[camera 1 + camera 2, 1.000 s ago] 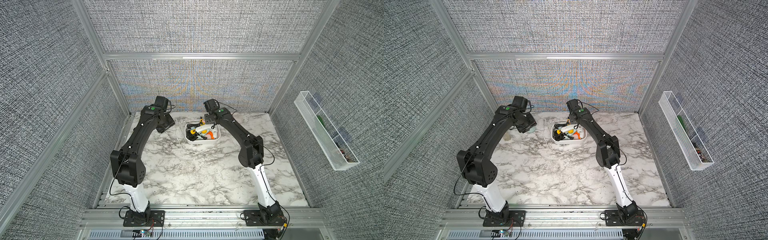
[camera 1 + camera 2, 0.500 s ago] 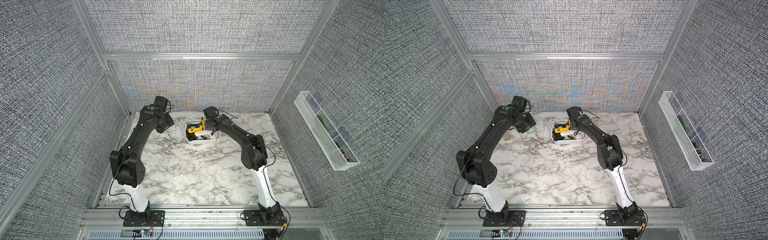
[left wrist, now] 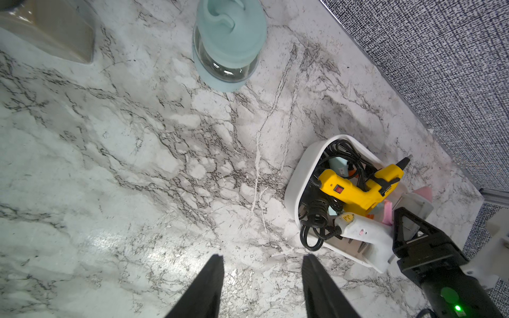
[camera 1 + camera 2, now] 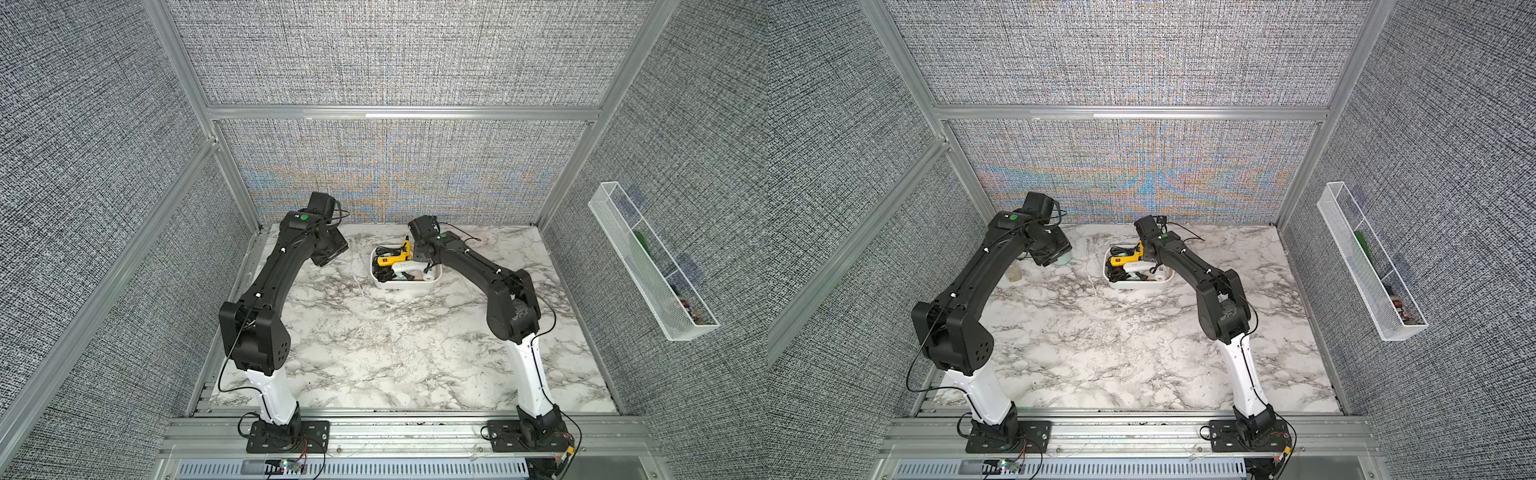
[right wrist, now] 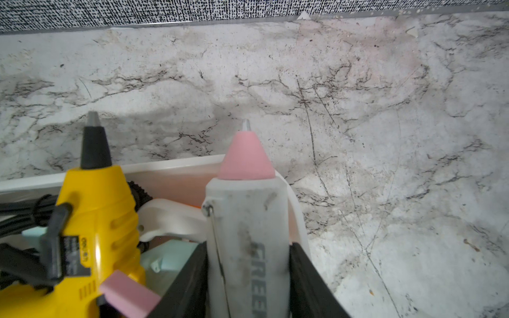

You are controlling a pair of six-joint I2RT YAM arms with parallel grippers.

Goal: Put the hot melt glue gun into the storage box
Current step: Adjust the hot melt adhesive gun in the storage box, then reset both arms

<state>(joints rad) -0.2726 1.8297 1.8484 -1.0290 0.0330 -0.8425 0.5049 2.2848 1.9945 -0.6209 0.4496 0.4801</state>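
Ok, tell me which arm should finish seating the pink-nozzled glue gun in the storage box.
Right. The right claw grips the pink-nozzled glue gun over the storage box; the left claw hangs open and empty above bare table.

Both top views high, front, looking down whole table (image 4: 395, 353). Wrist views close, sharing storage box (image 3: 293, 190).

Grey woven wall panels (image 4: 374, 54), aluminium frame (image 4: 399, 113), marble-patterned tabletop (image 4: 395, 340), wire-mesh tray (image 4: 636, 270)
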